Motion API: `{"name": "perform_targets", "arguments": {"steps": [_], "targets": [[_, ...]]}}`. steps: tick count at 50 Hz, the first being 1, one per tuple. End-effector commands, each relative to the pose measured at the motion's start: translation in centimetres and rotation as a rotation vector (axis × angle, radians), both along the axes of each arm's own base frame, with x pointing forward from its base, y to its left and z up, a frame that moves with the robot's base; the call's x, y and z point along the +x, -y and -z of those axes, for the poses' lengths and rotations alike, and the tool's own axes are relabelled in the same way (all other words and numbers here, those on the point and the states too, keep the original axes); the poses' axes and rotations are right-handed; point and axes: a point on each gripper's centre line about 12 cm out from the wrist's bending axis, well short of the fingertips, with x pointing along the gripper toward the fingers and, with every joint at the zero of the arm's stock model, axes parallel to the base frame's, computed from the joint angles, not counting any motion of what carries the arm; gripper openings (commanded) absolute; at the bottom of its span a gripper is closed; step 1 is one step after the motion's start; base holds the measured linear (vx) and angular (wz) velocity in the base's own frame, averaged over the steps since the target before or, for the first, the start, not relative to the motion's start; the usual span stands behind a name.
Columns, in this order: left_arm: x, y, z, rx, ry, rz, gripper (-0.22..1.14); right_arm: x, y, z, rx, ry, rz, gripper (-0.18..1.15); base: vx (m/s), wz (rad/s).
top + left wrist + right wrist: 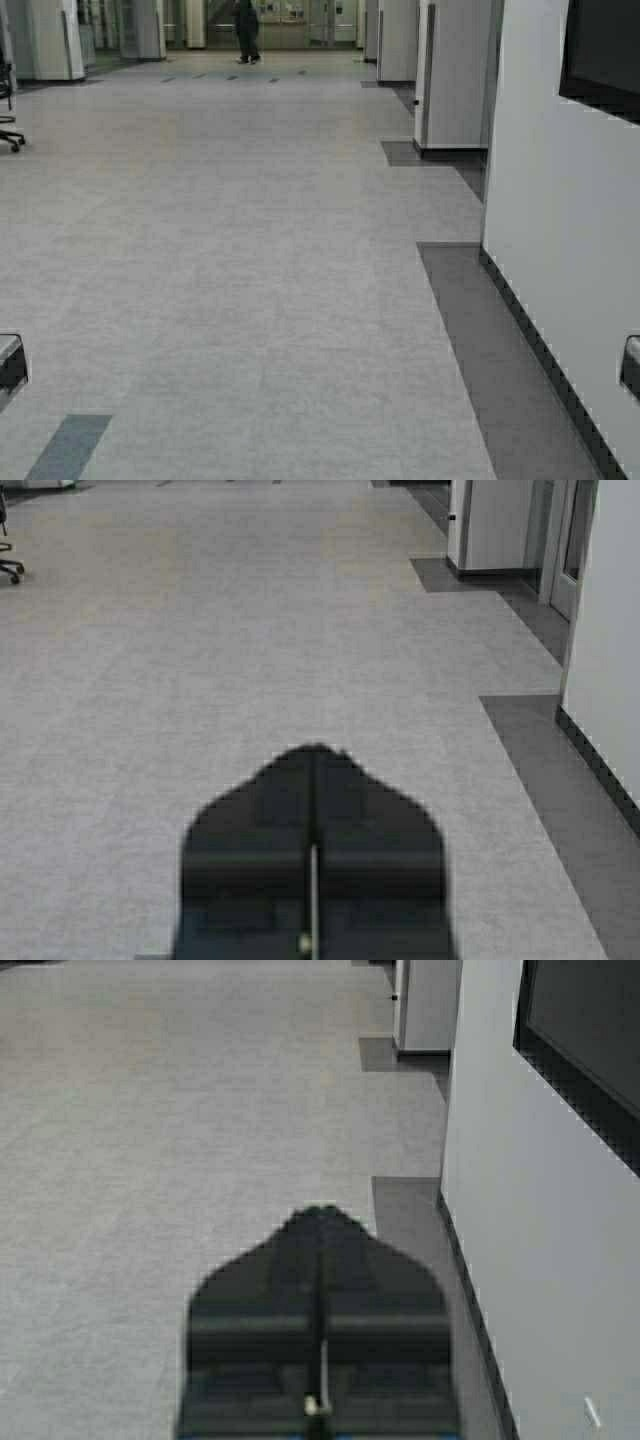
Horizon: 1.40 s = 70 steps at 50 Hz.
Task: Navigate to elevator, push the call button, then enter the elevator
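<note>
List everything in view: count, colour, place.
Pale grey carpet floor: one, throughout.
Dark grey floor strip: one, along the right wall's foot.
White wall: one, right side.
Black wall screen: one, on that wall, upper right.
White pillar: one, right, farther ahead.
Black office chair: one, far left, partly cut off.
Person in dark clothes: one, far end of hall.
Left gripper: black, shut, held low.
Right gripper: black, shut, near the wall.
</note>
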Motion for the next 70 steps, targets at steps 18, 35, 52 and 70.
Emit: {"name": "perform_targets", "arguments": {"steps": [18,35,52,70], "targets": [[-0.4,0.0,-0.2,-0.044,0.004,0.005,0.02,0.1,-0.1,0.8,0.003,-0.023,-0.007,0.05,0.00,0.00],[0.4,0.0,0.8,-0.041,-0.043,0.003,0.02,0.1,-0.1,1.0,-0.003,-0.025,-0.006,0.05,0.08,-0.02],[0.3,0.1,1.2,-0.009,-0.037,0.004,0.02,0.0,-0.1,1.0,0.008,-0.014,-0.007,0.05,0.26,0.01],[0.1,-0.3,1.4,0.015,0.009,-0.016,0.02,0.1,-0.2,0.9,0.017,0.003,-0.009,0.05,0.35,0.07]]}}
